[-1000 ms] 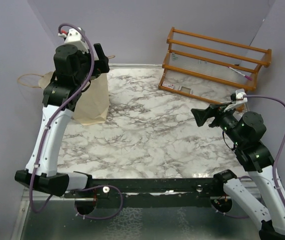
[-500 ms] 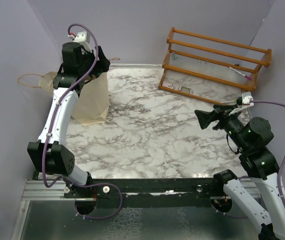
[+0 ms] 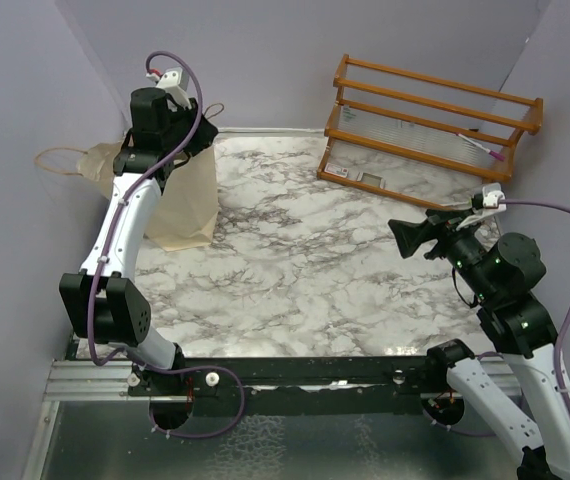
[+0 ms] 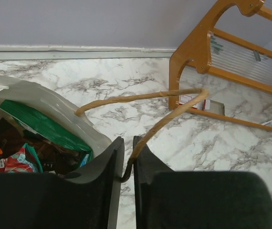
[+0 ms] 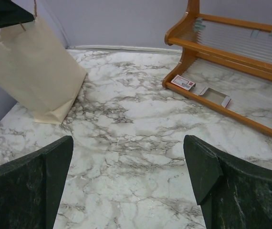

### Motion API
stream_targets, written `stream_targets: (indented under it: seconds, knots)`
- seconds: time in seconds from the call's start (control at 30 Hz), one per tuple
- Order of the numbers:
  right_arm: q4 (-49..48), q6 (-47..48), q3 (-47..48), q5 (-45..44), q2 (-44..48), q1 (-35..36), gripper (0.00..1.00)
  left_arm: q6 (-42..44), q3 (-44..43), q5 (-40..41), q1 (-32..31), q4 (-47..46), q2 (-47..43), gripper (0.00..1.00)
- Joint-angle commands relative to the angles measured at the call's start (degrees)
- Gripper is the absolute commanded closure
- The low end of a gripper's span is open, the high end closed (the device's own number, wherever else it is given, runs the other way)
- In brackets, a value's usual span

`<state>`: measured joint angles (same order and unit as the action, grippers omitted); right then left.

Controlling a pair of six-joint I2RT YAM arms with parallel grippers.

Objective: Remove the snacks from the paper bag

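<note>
While the paper bag (image 3: 187, 200) stands tilted at the far left of the marble table (image 3: 295, 260), the left gripper (image 4: 128, 143) sits at its open mouth. Its jaws are drawn narrow on one brown cord handle (image 4: 141, 97), which loops up through the air and drops into the slim gap between them. Inside the bag lie the snacks (image 4: 36, 143), a green packet (image 4: 40, 125) uppermost with dark brown and red ones beneath. The right gripper (image 5: 128, 140) hovers over the table's right side, jaws spread wide and holding nothing, near the orange wooden rack (image 3: 435, 110).
</note>
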<state>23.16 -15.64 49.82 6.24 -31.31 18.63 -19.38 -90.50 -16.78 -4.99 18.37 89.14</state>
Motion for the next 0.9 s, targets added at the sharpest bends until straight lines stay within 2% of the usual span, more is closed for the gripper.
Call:
stream_targets:
  seconds: [0.0,0.1,0.27,0.47,0.67,0.87]
  knots:
    - [0.6,-0.57,0.1,-0.07,-0.89,-0.35,0.01,-1.21,-1.5,-5.39,-0.02,-1.55,-0.48,0.91]
    - [0.81,-1.54,-0.07,0.87,-1.03,-0.36,0.01,-3.12,-0.86,-9.63,-0.08,-1.41,-1.26,1.0]
    - [-0.38,-2.58,-0.74,2.97,-0.15,-0.36,0.01,-8.27,6.05,-14.21,-2.37,-6.04,-6.47,1.0]
    - [0.63,-5.33,-0.16,3.0,-0.76,-0.35,0.01,-9.74,11.02,-10.71,-10.88,-6.48,-13.02,1.0]
    - [2.02,-5.07,0.28,5.1,-2.97,-0.35,0.01,-16.86,18.8,-8.77,-17.05,-12.9,-18.09,1.0]
    - [1.05,-5.67,-0.66,5.62,-2.84,-0.4,0.01,-20.95,20.22,-3.83,-27.7,-18.43,-17.69,1.0]
